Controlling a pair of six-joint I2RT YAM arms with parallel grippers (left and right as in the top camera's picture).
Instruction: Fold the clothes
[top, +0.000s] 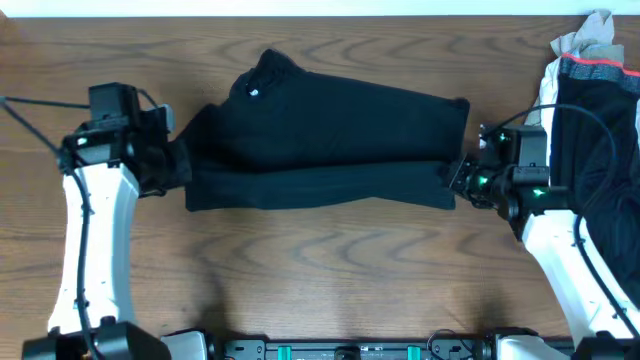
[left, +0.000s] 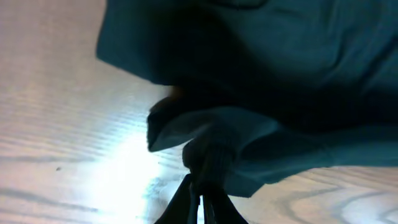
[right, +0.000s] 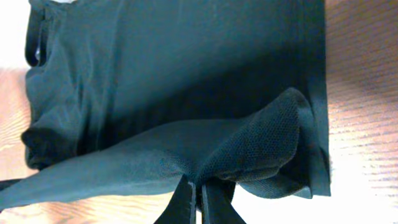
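Observation:
The clothes, a black T-shirt with a small white logo, lie across the middle of the wooden table, with the near long edge held up off the table between the grippers. My left gripper is shut on the shirt's left end; in the left wrist view a bunched fold of the clothes sits in the closed left gripper. My right gripper is shut on the right end, and the right wrist view shows mesh-like fabric of the clothes pinched in the right gripper.
A pile of other garments, dark with a red band and some light cloth, lies at the right edge of the table behind my right arm. Cables run along both arms.

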